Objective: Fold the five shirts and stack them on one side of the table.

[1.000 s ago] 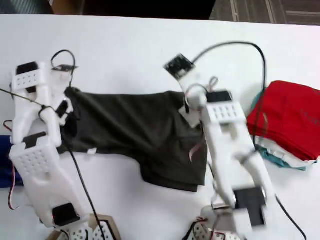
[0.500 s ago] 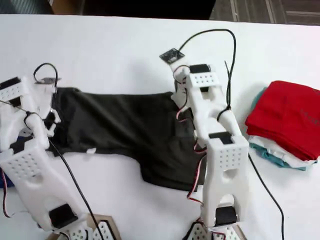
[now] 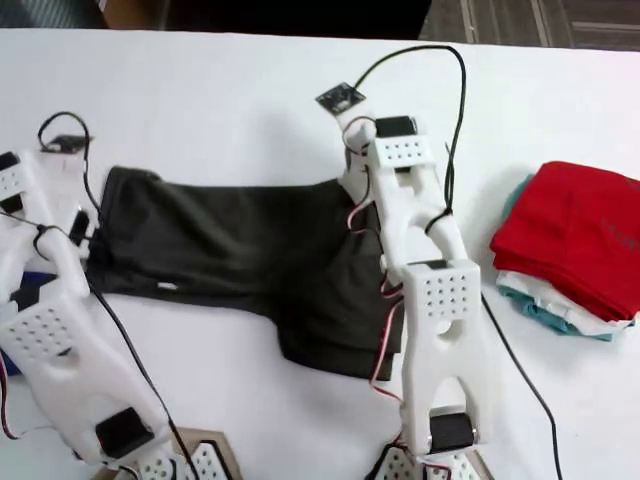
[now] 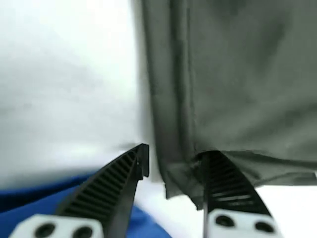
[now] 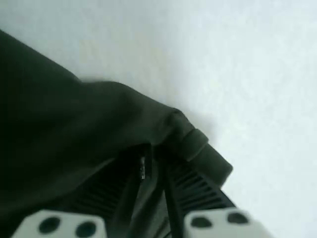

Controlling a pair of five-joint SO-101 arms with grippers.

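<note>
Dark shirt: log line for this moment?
dark shirt: spread mid-table | left end effector: open, straddling shirt edge | right end effector: shut on shirt corner | folded stack: red on top, right side

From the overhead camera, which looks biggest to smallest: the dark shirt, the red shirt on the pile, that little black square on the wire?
1. dark shirt, spread out wide.
2. red shirt, folded, partly cut off at the picture's edge.
3. black square, clearly smallest.
</note>
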